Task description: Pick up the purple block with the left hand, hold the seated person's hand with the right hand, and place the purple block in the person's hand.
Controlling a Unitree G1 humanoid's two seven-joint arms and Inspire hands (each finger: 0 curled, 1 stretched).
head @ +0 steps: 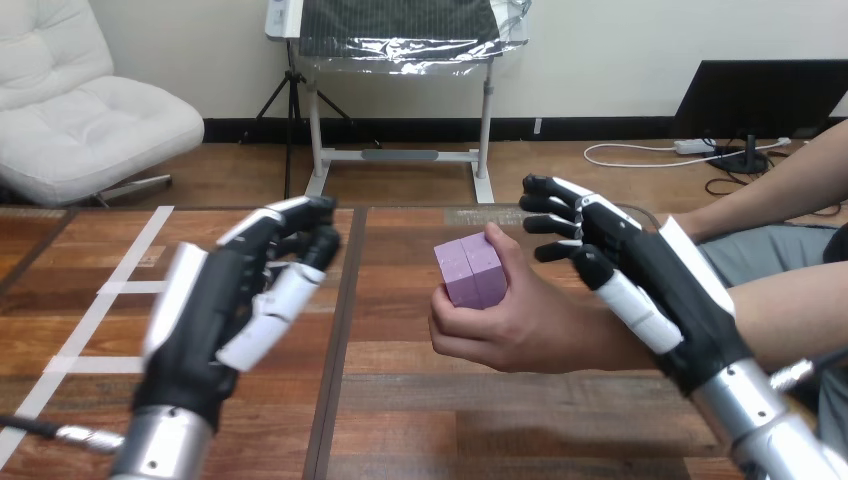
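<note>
I note the purple block clasped in the person's hand, my left hand and right hand slack-fingered and empty; I advise lifting both clear gently.

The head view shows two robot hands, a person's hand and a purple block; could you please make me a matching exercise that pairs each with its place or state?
Column one:
1. purple block
2. left hand
3. right hand
4. person's hand

Column two:
A. fingers stretched out, next to the person's wrist
B. curled round the block
C. at the view's left, holding nothing
D. held by the person, near the view's middle

Pairs: 1-D, 2-C, 3-A, 4-B.
</note>
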